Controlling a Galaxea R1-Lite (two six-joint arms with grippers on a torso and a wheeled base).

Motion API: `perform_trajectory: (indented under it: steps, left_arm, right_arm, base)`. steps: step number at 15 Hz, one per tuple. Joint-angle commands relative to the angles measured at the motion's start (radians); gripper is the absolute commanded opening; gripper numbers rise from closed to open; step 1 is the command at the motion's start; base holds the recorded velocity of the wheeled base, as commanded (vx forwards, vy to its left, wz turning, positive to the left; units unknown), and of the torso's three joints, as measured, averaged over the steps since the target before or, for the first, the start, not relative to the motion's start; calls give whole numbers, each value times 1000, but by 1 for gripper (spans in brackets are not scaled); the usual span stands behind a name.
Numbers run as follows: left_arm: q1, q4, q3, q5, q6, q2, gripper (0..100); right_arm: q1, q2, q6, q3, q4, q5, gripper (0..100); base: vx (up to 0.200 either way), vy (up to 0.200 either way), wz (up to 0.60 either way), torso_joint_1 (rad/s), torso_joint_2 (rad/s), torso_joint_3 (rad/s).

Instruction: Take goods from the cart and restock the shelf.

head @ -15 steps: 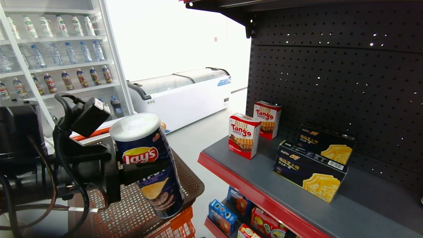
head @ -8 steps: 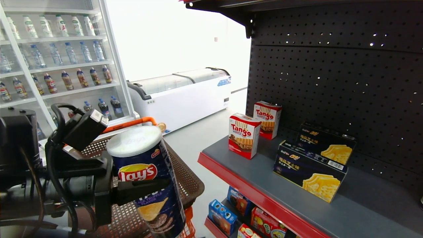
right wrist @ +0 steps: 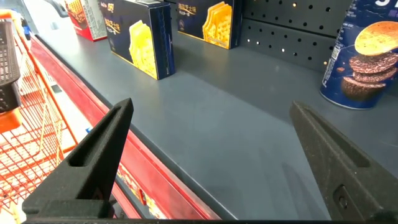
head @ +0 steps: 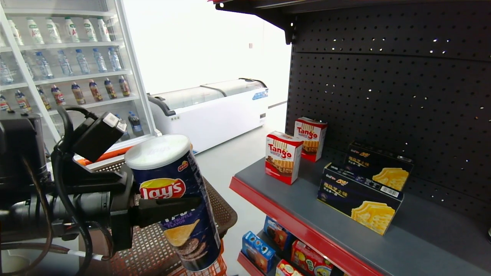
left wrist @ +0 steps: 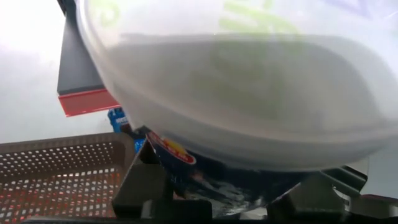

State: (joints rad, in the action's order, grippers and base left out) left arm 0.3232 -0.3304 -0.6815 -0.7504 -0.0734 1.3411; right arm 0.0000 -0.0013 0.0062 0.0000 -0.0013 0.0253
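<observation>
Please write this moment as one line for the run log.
left gripper: shut on chips can, above cart | right gripper: open, empty, near shelf | chips can: slightly tilted, not yet on shelf

The chip can (head: 190, 234) is dark blue, white-lidded; the shelf (head: 303, 203) grey, red-edged, with black perforated backboard (head: 383, 96).

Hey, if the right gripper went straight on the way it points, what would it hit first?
Likely the bare grey shelf deck ahead of the right gripper, or the pegboard back panel beyond if it clears that; depth is unclear. The blue can and dark boxes stand off to the sides.
</observation>
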Motion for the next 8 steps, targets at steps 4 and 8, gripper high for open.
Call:
perform_trajectory:
  steps: [4,8]
  left_arm:
    - [-1,2,-13,-4,0,13,0]
    - [-1,2,-12,-4,0,13,0]
  right_arm:
    - [0,1,0,0,0,1,100]
    - [0,1,0,0,0,1,100]
  base:
    - [0,0,0,0,0,0]
    - [0,0,-600,-1,2,2]
